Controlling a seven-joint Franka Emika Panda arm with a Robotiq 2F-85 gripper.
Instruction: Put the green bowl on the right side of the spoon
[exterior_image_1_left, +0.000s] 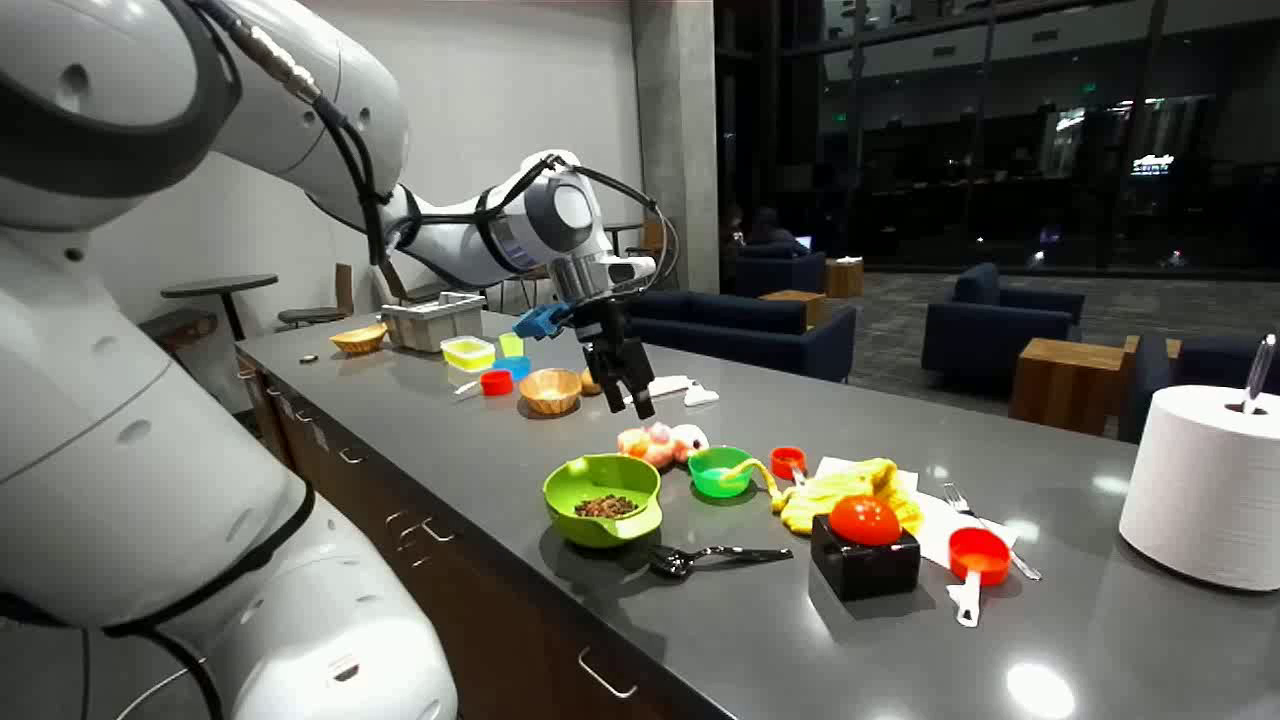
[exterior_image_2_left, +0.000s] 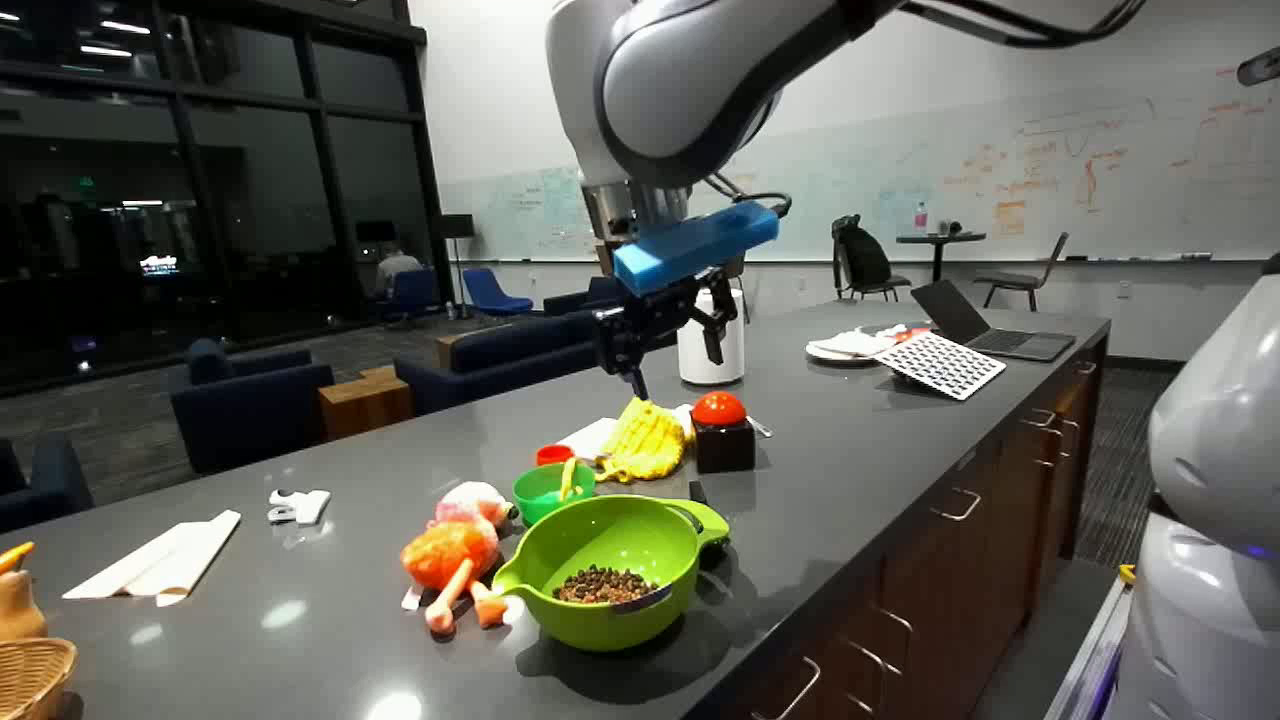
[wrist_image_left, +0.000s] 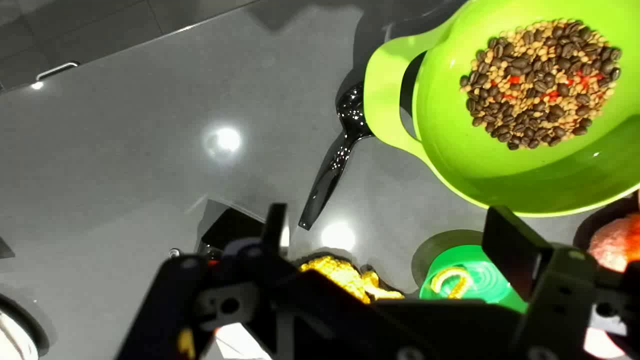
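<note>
Wrist view: wide, shallow, round lime-green plastic bowl (wrist_image_left: 525, 175) at upper right, upright, holding a heap of dark beans and pale grains (wrist_image_left: 542, 85) flecked with red. Slim, glossy black spoon (wrist_image_left: 339, 159) just beside it, head tucked up to the bowl's looped handle; whether they touch, cannot tell.
Counter: dark grey, shiny slab (wrist_image_left: 125, 165); bowl near its cabinet-side edge in both exterior views.
Gripper: black, two-fingered gripper (wrist_image_left: 387, 220) raised well above the slab, fingers spread wide apart, nothing between them.
Bowl against spoon: by the robot's own sides, bowl looks to be left of the spoon; goal not yet met.
Step in hand: likely the approach, ahead of any grasp.
Next move: seems to call for shifting over to the bowl, setting one finger inside the rim or handle and one outside, then squeezing.
Carry: should be level, high enough to pass over the spoon; loose fill could spill if tipped.
Set-down: probably slab beyond the spoon, short of the cube-shaped black box (exterior_image_1_left: 865, 572) with its red dome, towards the cabinet edge.
Neighbours: small, darker green plastic dish (exterior_image_1_left: 715, 485) and orange-pink plush toy (exterior_image_2_left: 450, 555) near the bowl; a sloppy descent could brush either.
</note>
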